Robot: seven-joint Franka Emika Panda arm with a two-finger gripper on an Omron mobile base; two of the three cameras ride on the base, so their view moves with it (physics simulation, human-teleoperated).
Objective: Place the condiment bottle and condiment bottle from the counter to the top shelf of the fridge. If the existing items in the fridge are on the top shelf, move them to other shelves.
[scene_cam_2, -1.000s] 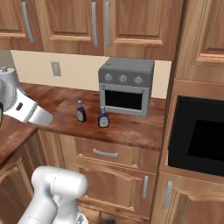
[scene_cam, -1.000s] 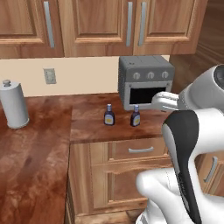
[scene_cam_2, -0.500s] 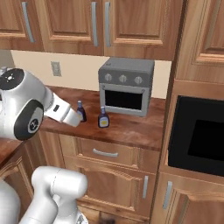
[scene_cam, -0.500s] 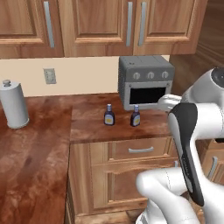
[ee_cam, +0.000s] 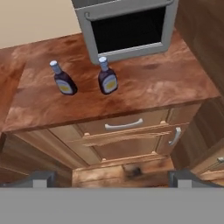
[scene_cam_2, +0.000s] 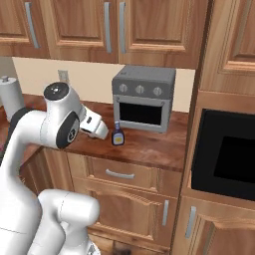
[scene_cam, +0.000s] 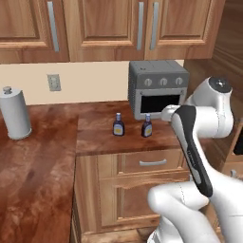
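A: How many bottles?

B: Two small dark purple-blue condiment bottles with pale yellow labels (ee_cam: 64, 82) (ee_cam: 107, 79) stand upright on the glossy reddish-brown wooden counter (ee_cam: 144, 94), near each other, before the grey toaster oven (scene_cam: 158, 88).

A: Any readable writing?

B: None legible.

A: The gripper (ee_cam: 111, 180)?

B: Its tips stand wide apart, holding nothing.

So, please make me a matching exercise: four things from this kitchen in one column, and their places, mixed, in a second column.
Things:
1. condiment bottles
2. toaster oven
3. paper towel roll
4. wall outlet

Places:
A. on the wall above the counter
B. far left of the counter
C. in front of the toaster oven
D. at the back of the counter, under the upper cabinets

Pairs: 1-C, 2-D, 3-B, 4-A
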